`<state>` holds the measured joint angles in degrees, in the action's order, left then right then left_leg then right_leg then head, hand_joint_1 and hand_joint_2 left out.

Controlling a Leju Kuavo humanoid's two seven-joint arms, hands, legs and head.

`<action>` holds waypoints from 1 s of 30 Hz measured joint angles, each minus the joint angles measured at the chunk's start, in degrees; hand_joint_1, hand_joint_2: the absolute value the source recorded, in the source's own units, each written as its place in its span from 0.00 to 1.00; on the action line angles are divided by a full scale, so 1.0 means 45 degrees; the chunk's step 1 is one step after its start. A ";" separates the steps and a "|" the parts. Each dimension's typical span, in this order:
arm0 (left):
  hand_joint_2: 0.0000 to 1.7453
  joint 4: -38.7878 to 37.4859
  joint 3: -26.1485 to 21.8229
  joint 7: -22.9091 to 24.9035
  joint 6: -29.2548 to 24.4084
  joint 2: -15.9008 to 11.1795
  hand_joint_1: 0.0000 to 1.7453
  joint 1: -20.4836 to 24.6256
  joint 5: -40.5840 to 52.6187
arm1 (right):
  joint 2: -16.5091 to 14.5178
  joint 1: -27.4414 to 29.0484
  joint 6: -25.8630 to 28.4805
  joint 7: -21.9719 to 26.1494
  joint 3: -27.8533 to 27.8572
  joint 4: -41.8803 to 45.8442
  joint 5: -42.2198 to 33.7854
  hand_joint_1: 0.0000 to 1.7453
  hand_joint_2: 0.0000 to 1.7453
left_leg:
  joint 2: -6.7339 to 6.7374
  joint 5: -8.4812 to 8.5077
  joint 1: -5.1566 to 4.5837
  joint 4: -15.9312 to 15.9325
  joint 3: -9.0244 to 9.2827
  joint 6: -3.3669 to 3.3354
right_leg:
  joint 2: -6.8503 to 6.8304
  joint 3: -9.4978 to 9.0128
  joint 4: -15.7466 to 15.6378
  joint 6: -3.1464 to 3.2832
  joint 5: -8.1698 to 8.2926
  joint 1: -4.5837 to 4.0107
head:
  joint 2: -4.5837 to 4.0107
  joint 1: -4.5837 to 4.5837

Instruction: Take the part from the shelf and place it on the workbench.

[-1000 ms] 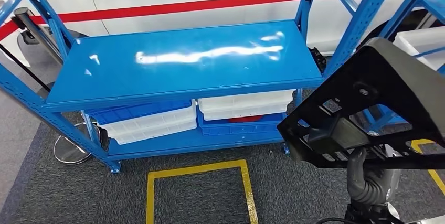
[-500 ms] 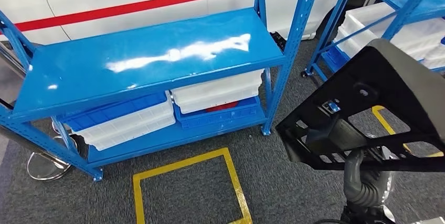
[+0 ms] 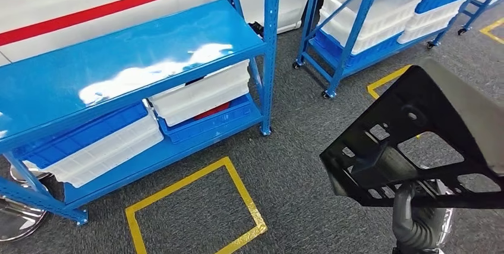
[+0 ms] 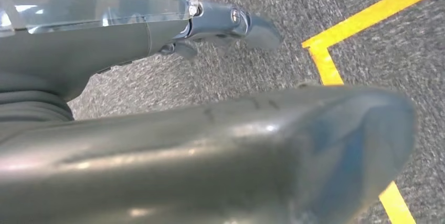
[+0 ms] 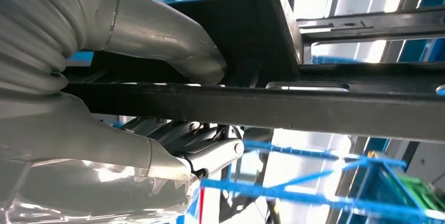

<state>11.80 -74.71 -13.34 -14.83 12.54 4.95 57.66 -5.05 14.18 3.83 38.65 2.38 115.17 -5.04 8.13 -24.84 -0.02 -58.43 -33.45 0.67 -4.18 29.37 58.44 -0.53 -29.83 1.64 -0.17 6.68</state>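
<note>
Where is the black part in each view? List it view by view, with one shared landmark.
Head view: black part at lower right, above the grey carpet.
Left wrist view: not in it.
Right wrist view: black part across the middle, gripped by the right hand.
Shared landmark: blue shelf.

No legible text or labels.

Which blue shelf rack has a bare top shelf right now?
The near rack on the left: its glossy top is bare, while the rack behind carries white bins.
</note>
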 joint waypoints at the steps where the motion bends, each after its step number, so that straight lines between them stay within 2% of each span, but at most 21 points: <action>1: 0.00 -0.0001 -0.0026 0.0004 -0.0027 0.0012 0.00 -0.0003 -0.0020 | -0.0038 0.0027 0.0011 0.0004 0.0046 -0.0002 0.0001 1.00 1.00 | -0.0227 -0.0153 0.0056 -0.0101 -0.0062 0.0100 | 0.0144 0.0108 -0.0012 0.0141 0.0112 -0.0008 | 0.0000 0.0000; 2: 0.00 -0.0002 -0.0057 0.0004 -0.0047 0.0025 0.00 -0.0019 -0.0030 | -0.0080 0.0038 0.0022 0.0004 0.0079 -0.0006 0.0002 1.00 1.00 | -0.0611 -0.0514 0.0096 -0.0386 -0.0166 0.0179 | 0.0284 0.0237 -0.0030 0.0270 0.0244 -0.0009 | -0.0001 0.0000; 4: 0.00 -0.0004 -0.0126 0.0002 -0.0075 0.0041 0.00 -0.0073 -0.0046 | -0.0171 0.0030 0.0038 0.0005 0.0105 -0.0011 0.0002 1.00 1.00 | -0.1462 -0.1716 0.0132 -0.1639 -0.0515 0.0237 | 0.0612 0.0543 -0.0024 0.0437 0.0504 -0.0040 | -0.0001 0.0001; 6: 0.00 -0.0004 -0.0173 0.0002 -0.0092 0.0046 0.00 -0.0115 -0.0061 | -0.0243 0.0040 0.0039 0.0004 0.0117 -0.0029 0.0005 1.00 1.00 | -0.1709 -0.2530 0.0130 -0.3063 -0.0771 0.0182 | 0.0998 0.0858 0.0010 0.0500 0.0734 -0.0122 | -0.0001 0.0001; 7: 0.00 -0.0004 -0.0185 0.0002 -0.0104 0.0046 0.00 -0.0117 -0.0073 | -0.0267 0.0051 0.0041 0.0004 0.0132 -0.0051 0.0011 1.00 1.00 | -0.1723 -0.2525 0.0127 -0.3322 -0.0703 0.0134 | 0.1189 0.1002 0.0036 0.0505 0.0833 -0.0158 | -0.0001 0.0003; 8: 0.00 -0.0004 -0.0192 0.0005 -0.0122 0.0047 0.00 -0.0114 -0.0091 | -0.0292 0.0066 0.0046 0.0002 0.0156 -0.0078 0.0032 1.00 1.00 | -0.1746 -0.2269 0.0122 -0.3103 -0.0420 0.0066 | 0.1386 0.1135 0.0063 0.0497 0.0930 -0.0189 | -0.0001 0.0003; 9: 0.00 -0.0004 -0.0198 0.0012 -0.0148 0.0049 0.00 -0.0107 -0.0110 | -0.0318 0.0084 0.0054 0.0002 0.0183 -0.0104 0.0082 1.00 1.00 | -0.1838 -0.1867 0.0107 -0.2398 0.0088 -0.0026 | 0.1577 0.1246 0.0085 0.0479 0.1022 -0.0211 | -0.0001 0.0003; 11: 0.00 -0.0004 -0.0227 0.0047 -0.0227 0.0053 0.00 -0.0089 -0.0152 | -0.0363 0.0109 0.0084 0.0002 0.0231 -0.0154 0.0257 1.00 1.00 | -0.2332 -0.1387 0.0070 -0.0513 0.1223 -0.0223 | 0.1898 0.1411 0.0108 0.0403 0.1213 -0.0220 | 0.0000 0.0001; 13: 0.00 -0.0004 -0.0284 0.0116 -0.0356 0.0065 0.00 -0.0061 -0.0220 | -0.0393 0.0126 0.0126 0.0007 0.0248 -0.0217 0.0469 1.00 1.00 | -0.2685 -0.1349 0.0009 0.0473 0.1748 -0.0301 | 0.2143 0.1499 0.0060 0.0247 0.1421 -0.0151 | 0.0000 0.0001; 15: 0.00 -0.0004 -0.0361 0.0202 -0.0514 0.0085 0.00 -0.0015 -0.0315 | -0.0411 0.0160 0.0166 0.0015 0.0249 -0.0303 0.0631 1.00 1.00 | -0.2519 -0.1177 -0.0012 0.0653 0.1757 -0.0348 | 0.2329 0.1552 -0.0019 0.0058 0.1617 -0.0090 | 0.0000 0.0000; 16: 0.00 -0.0004 -0.0407 0.0248 -0.0609 0.0103 0.00 0.0012 -0.0361 | -0.0416 0.0170 0.0193 0.0022 0.0249 -0.0353 0.0693 1.00 1.00 | -0.2365 -0.1036 -0.0003 0.0767 0.1736 -0.0408 | 0.2183 0.1611 0.0032 -0.0002 0.1567 -0.0102 | 0.0000 -0.0001; 17: 0.00 -0.0004 -0.0450 0.0284 -0.0704 0.0127 0.00 0.0028 -0.0402 | -0.0416 0.0151 0.0223 0.0029 0.0249 -0.0414 0.0759 1.00 1.00 | -0.2188 -0.0882 0.0011 0.0875 0.1695 -0.0484 | 0.1916 0.1729 0.0254 -0.0039 0.1310 -0.0124 | 0.0000 -0.0004; 19: 0.00 -0.0004 -0.0529 0.0380 -0.0945 0.0193 0.00 0.0026 -0.0490 | -0.0421 0.0046 0.0284 0.0038 0.0242 -0.0579 0.0874 1.00 1.00 | -0.1800 -0.0629 -0.0020 0.0969 0.1504 -0.0588 | 0.1256 0.2173 0.1447 -0.0089 0.0231 -0.0135 | -0.0001 -0.0009; 20: 0.00 -0.0004 -0.0565 0.0431 -0.1076 0.0232 0.00 0.0018 -0.0525 | -0.0424 -0.0015 0.0306 0.0033 0.0232 -0.0687 0.0907 1.00 1.00 | -0.1610 -0.0543 -0.0045 0.0941 0.1359 -0.0615 | 0.1112 0.2426 0.2272 -0.0130 -0.0301 -0.0107 | -0.0001 -0.0011; 21: 0.00 -0.0004 -0.0601 0.0488 -0.1202 0.0268 0.00 0.0015 -0.0556 | -0.0426 -0.0057 0.0324 0.0023 0.0220 -0.0805 0.0920 1.00 1.00 | -0.1413 -0.0468 -0.0064 0.0889 0.1196 -0.0609 | 0.1049 0.2600 0.3014 -0.0180 -0.0589 -0.0078 | -0.0001 -0.0012; 22: 0.00 -0.0004 -0.0641 0.0538 -0.1340 0.0307 0.00 0.0019 -0.0582 | -0.0427 -0.0094 0.0342 0.0010 0.0203 -0.0933 0.0920 1.00 1.00 | -0.1223 -0.0403 -0.0073 0.0822 0.1028 -0.0596 | 0.1016 0.2628 0.3469 -0.0230 -0.0577 -0.0045 | -0.0001 -0.0012; 23: 0.00 -0.0004 -0.0682 0.0588 -0.1481 0.0350 0.00 0.0028 -0.0612 | -0.0426 -0.0149 0.0359 -0.0001 0.0176 -0.1063 0.0919 1.00 1.00 | -0.1043 -0.0351 -0.0072 0.0736 0.0855 -0.0567 | 0.0969 0.2445 0.3489 -0.0278 -0.0307 -0.0008 | -0.0001 -0.0012; 25: 0.00 -0.0004 -0.0771 0.0705 -0.1831 0.0449 0.00 0.0058 -0.0673 | -0.0426 -0.0361 0.0393 -0.0026 0.0058 -0.1353 0.0903 1.00 1.00 | -0.0705 -0.0289 -0.0076 0.0498 0.0534 -0.0493 | 0.0607 0.1456 0.2324 -0.0370 0.0295 0.0069 | -0.0002 -0.0012; 27: 0.00 -0.0002 -0.0845 0.0823 -0.2203 0.0561 0.00 0.0086 -0.0717 | -0.0426 -0.0690 0.0432 -0.0053 -0.0173 -0.1674 0.0880 1.00 1.00 | -0.0410 -0.0271 -0.0109 0.0221 0.0293 -0.0371 | 0.0101 0.0405 0.0728 -0.0306 0.0241 -0.0015 | -0.0002 -0.0007; 28: 0.00 -0.0002 -0.0869 0.0872 -0.2362 0.0612 0.00 0.0102 -0.0727 | -0.0426 -0.0844 0.0458 -0.0060 -0.0301 -0.1826 0.0863 1.00 1.00 | -0.0277 -0.0254 -0.0123 0.0125 0.0224 -0.0302 | -0.0026 0.0164 0.0268 -0.0205 0.0099 -0.0080 | -0.0001 -0.0004; 30: 0.00 -0.0002 -0.0902 0.0951 -0.2622 0.0730 0.00 0.0133 -0.0749 | -0.0420 -0.1078 0.0516 -0.0056 -0.0531 -0.2120 0.0817 1.00 1.00 | -0.0024 -0.0181 -0.0105 0.0054 0.0167 -0.0147 | 0.0145 0.0219 0.0077 0.0076 0.0094 -0.0172 | -0.0001 0.0003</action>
<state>11.79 -78.77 -9.06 -26.63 15.82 5.55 54.29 -6.94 9.33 6.15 38.40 -0.01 105.63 -1.36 8.02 -25.65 -0.49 -58.19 -32.70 0.01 -3.52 30.36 58.79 -0.19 -29.41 0.87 -0.18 6.69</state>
